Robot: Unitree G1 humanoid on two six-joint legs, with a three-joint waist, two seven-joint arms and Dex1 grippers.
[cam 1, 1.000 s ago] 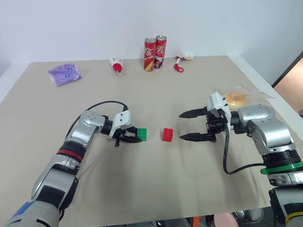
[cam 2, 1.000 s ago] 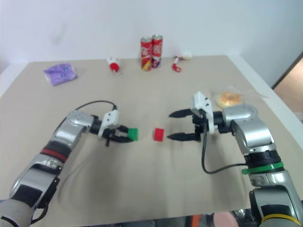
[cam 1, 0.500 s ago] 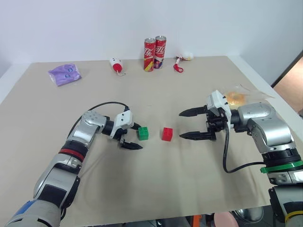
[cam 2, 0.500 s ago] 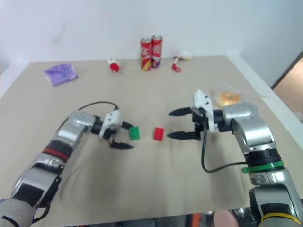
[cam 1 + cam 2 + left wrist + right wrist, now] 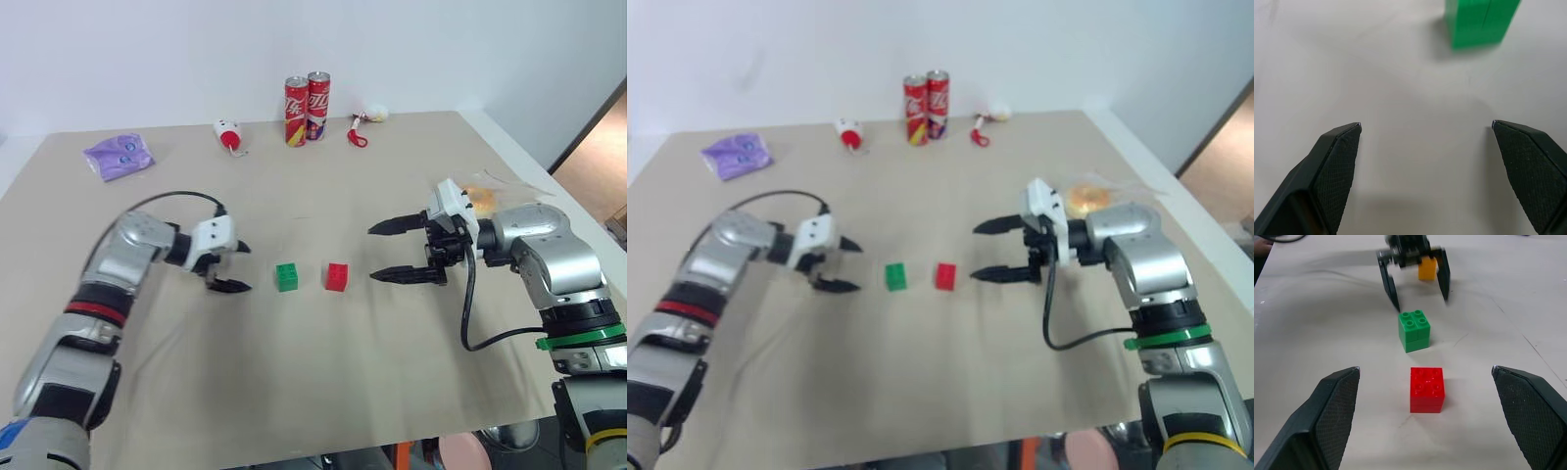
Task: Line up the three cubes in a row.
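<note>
The green cube (image 5: 287, 276) and red cube (image 5: 337, 276) sit side by side mid-table, near but apart; the yellow-orange cube (image 5: 1426, 269) lies beyond the left gripper (image 5: 231, 266), unaligned; both the left gripper and right gripper (image 5: 385, 252) gape wide, empty.

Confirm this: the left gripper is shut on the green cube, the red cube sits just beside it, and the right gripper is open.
Not quite. The left gripper is open and clear of the green cube, which stands free on the table, as the left eye view and the left wrist view show. The rest holds: the red cube sits just beside it, and the right gripper is open.
</note>
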